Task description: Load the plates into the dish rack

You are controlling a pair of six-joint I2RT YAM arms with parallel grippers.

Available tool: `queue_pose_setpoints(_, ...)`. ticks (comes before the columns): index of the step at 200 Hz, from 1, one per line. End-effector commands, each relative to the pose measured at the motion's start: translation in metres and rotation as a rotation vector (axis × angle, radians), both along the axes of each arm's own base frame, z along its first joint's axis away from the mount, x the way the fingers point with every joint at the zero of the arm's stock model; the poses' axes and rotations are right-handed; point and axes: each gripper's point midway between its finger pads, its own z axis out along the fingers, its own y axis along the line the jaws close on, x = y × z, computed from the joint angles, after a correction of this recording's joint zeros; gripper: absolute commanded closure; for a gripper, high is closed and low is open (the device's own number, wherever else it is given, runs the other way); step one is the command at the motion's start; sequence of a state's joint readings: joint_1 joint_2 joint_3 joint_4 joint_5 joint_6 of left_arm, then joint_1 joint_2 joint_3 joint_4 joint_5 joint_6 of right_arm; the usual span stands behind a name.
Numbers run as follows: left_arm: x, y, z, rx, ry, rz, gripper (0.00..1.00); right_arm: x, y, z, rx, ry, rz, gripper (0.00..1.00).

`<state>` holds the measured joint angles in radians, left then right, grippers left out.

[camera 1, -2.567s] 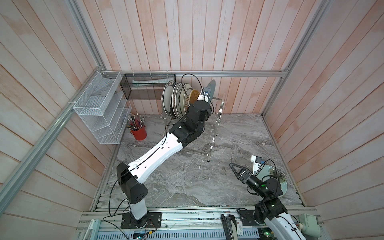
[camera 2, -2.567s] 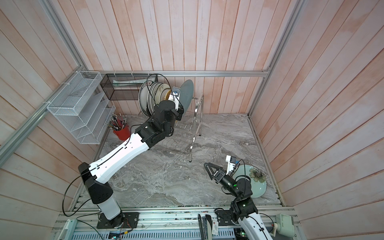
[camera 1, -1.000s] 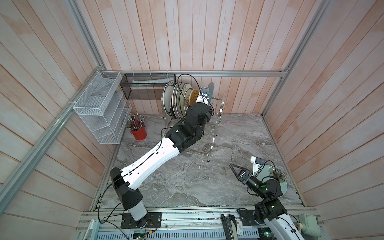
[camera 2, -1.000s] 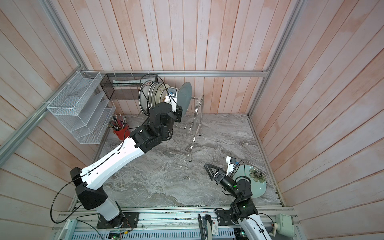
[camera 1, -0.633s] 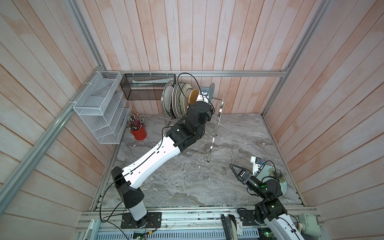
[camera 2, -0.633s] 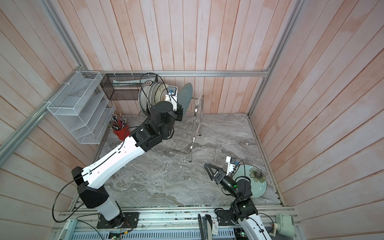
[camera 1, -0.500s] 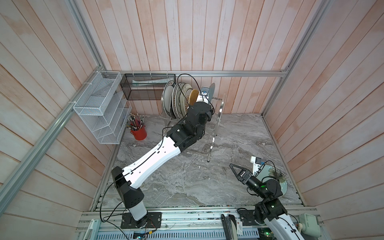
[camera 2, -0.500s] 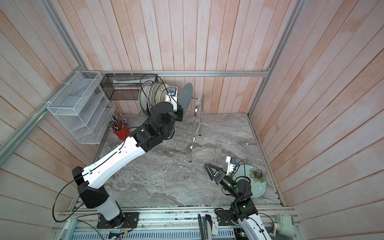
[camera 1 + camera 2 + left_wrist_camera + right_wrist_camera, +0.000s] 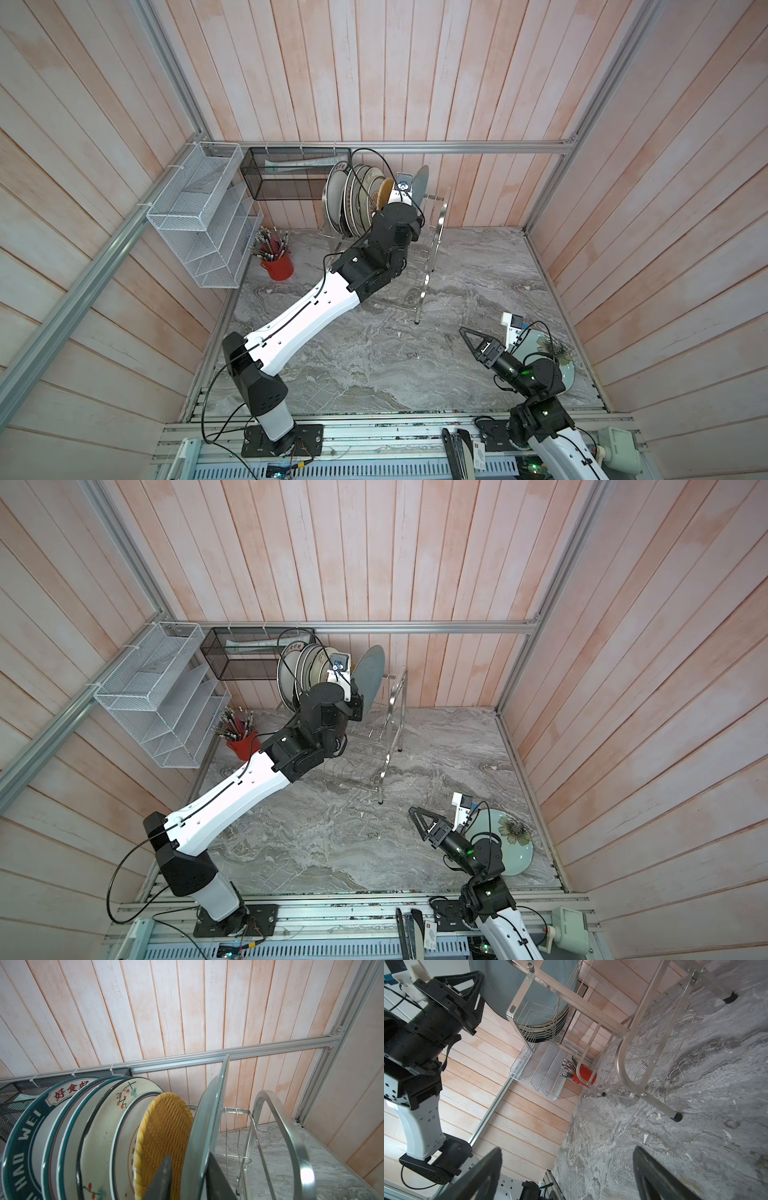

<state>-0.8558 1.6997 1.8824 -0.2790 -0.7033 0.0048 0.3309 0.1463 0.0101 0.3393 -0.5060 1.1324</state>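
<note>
At wire rack [image 9: 267, 1094], left claw [image 9: 189, 1159] slack astride round grey plate [image 9: 208, 1109]; right claw [image 9: 566, 1150] agape.

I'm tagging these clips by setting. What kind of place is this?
Probably a mock kitchen corner in a robot lab: a steel dish rack holding plates, marble-look counter, and plank walls framed in aluminium rail.

Marble tabletop [image 9: 374, 365]: dish rack [image 9: 422, 266] at back, red pen cup [image 9: 278, 266] back-left, teal plate [image 9: 519, 855] front-right.

Bare marble tabletop [image 9: 374, 353] mid-scene; rearward the dish rack [image 9: 430, 253], perhaps free slots [image 9: 232, 1124] beyond its grey-blue plate [image 9: 370, 675].
</note>
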Motion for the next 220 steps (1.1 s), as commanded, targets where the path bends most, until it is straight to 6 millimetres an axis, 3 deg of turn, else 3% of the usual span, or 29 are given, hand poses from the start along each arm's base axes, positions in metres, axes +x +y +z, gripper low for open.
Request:
queue_pose_setpoints(1, -0.004, 0.017, 0.017, -0.044, -0.017, 0.016, 0.7, 0.001, 0.0, -0.008, -0.003, 0.015, -0.008, 0.02)
queue_pose_setpoints(76, -0.007, 0.031, 0.03, -0.076, -0.032, 0.019, 0.65, 0.003, 0.0, -0.007, -0.005, 0.018, -0.008, 0.02)
queue_pose_setpoints(220, -0.012, 0.041, 0.034, -0.113, -0.033, -0.015, 0.36, 0.003, 0.001, -0.009, -0.003, 0.03, -0.001, 0.02)
